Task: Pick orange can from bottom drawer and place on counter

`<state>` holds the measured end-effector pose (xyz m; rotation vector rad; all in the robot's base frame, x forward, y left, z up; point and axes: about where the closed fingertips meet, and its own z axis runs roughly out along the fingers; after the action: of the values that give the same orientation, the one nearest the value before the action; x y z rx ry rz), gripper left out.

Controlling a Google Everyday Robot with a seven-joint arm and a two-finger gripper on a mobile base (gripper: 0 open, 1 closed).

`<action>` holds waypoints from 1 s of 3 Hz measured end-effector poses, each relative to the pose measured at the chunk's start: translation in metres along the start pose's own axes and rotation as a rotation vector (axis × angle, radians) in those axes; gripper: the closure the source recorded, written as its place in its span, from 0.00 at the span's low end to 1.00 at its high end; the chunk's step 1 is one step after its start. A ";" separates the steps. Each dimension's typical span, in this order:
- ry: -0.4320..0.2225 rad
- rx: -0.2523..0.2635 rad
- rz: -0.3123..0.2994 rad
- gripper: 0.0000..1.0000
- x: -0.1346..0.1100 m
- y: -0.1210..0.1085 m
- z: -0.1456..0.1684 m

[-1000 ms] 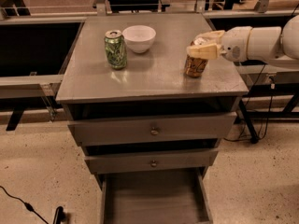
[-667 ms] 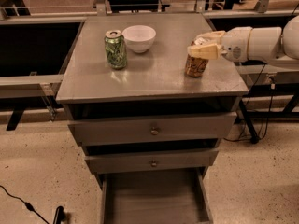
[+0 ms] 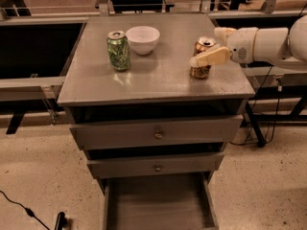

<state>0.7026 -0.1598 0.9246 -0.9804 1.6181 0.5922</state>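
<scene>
The orange can (image 3: 200, 66) stands upright on the counter (image 3: 158, 83), near its right edge. My gripper (image 3: 206, 47) reaches in from the right at the can's height. It is open, with one cream finger (image 3: 211, 57) in front of the can and the other behind it. The can's silver top shows between them. The bottom drawer (image 3: 158, 202) is pulled out below and its flat bottom is bare.
A green patterned can (image 3: 118, 51) and a white bowl (image 3: 142, 39) stand on the counter's back left. Two upper drawers with brass knobs (image 3: 158, 134) are nearly closed. Dark benches flank the cabinet. A black cable (image 3: 29, 212) lies on the floor at the left.
The fingers that were closed over the orange can's top have spread apart, and the can's top now shows. The can stays on the counter.
</scene>
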 end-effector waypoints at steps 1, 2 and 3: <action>-0.030 -0.026 -0.059 0.00 -0.009 0.002 -0.003; 0.015 0.016 -0.261 0.00 -0.027 -0.008 -0.053; 0.013 0.010 -0.320 0.00 -0.030 -0.008 -0.051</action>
<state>0.6830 -0.1959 0.9678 -1.2078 1.4340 0.3592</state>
